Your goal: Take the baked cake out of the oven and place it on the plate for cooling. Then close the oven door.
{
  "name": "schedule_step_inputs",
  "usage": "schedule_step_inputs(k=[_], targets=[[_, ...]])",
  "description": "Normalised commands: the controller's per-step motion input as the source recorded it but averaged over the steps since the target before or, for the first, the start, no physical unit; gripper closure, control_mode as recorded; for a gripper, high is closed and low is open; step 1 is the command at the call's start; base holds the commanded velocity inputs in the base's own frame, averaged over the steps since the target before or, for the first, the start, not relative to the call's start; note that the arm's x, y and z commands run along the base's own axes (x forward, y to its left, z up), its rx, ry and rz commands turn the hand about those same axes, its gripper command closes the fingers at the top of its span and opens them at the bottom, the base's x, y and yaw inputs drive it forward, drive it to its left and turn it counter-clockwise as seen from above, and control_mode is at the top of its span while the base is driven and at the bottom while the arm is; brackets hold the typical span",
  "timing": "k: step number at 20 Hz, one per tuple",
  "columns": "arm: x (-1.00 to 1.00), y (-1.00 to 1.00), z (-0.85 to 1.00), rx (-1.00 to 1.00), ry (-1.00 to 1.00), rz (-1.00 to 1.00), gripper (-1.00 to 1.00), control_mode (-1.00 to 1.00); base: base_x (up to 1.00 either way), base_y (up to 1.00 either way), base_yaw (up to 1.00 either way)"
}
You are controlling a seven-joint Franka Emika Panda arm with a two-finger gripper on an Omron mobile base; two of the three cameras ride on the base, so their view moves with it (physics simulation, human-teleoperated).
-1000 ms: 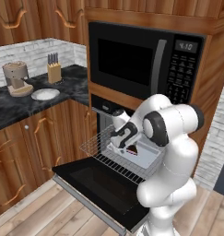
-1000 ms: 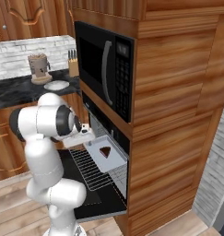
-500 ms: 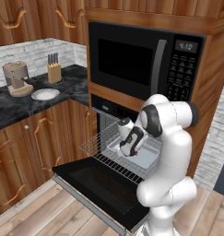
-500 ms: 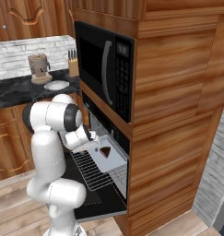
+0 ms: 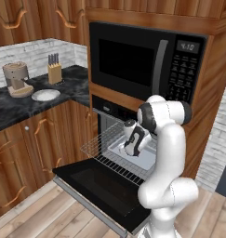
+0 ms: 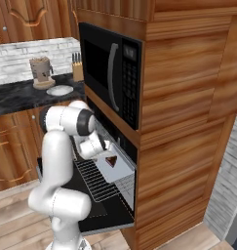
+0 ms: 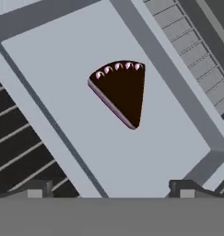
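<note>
my claw (image 7: 111,188) hangs released, fingers spread, above the cake slice (image 7: 121,92), which lies alone on the pale grey baking tray (image 7: 62,83) on the pulled-out wire rack (image 5: 103,144). the oven door (image 5: 103,186) lies dropped open; the white plate (image 5: 45,95) sits far left on the tabletop (image 5: 12,109).

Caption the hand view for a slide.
Open gripper poised over the dark cake slice lying on the pale grey baking tray.

base views flanking oven (image 5: 119,139); hand view close
</note>
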Motion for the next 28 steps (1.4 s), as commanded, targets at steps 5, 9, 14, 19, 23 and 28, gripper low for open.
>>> schedule_step_inputs(k=[5, 9, 14, 19, 23, 28], targets=[[0.42, -0.16, -0.19, 0.02, -0.01, -0.07, -1.00, -1.00, 0.00, 0.00, 0.00], [0.17, -0.15, -0.24, 0.04, 0.00, -0.01, -1.00, -1.00, 0.00, 0.00, 0.00], [0.01, -0.12, -0.13, 0.06, 0.00, 0.00, -1.00, -1.00, 0.00, 0.00, 0.00], [0.02, -0.17, -0.07, 0.04, -0.04, 0.00, -1.00, -1.00, 0.00, 0.00, 0.00], [0.05, -0.15, -0.16, 0.00, -0.09, 0.00, -1.00, -1.00, 0.00, 0.00, 0.00], [0.04, -0.08, -0.19, 0.00, -0.12, 0.00, -1.00, -1.00, 0.00, 0.00, 0.00]])
